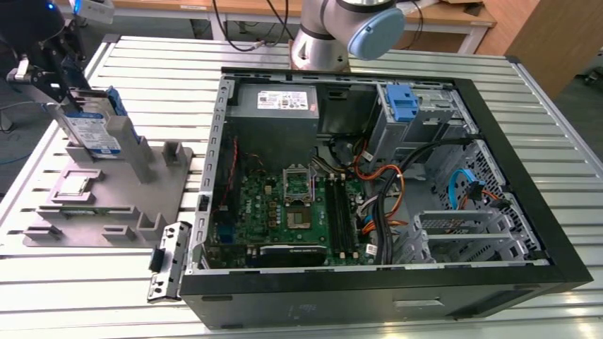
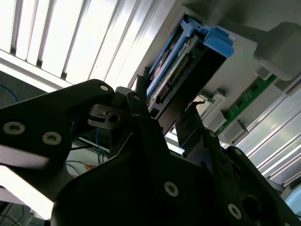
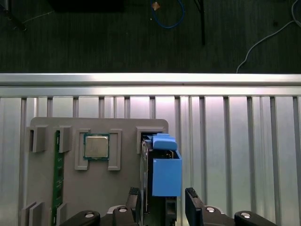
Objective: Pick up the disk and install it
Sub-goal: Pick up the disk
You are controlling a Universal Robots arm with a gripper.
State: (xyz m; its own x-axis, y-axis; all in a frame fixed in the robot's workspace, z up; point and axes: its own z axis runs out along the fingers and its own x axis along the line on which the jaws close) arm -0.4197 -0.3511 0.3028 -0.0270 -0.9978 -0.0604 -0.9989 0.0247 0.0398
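The disk (image 1: 94, 131) stands on edge in a slot of the grey fixture plate (image 1: 109, 201) at the exterior view's left. It is silver, with a white-and-blue label and blue rails. My gripper (image 1: 64, 86) is at its upper end. In both wrist views the disk (image 3: 163, 172) (image 2: 181, 66) lies between the two black fingers (image 3: 194, 203). My gripper (image 3: 162, 200) (image 2: 162, 115) straddles it and looks open, with a thin gap at each side. The disk still rests in its slot.
The open computer case (image 1: 537, 212) fills the exterior view's middle and right, with a motherboard (image 1: 282, 212), a grey power supply (image 1: 282, 102), cables and a blue latch (image 1: 400, 102) on the drive cage. The fixture also holds a processor chip (image 3: 96, 146) and a green memory stick (image 3: 57, 174). The slatted table's edge (image 3: 150, 77) is close.
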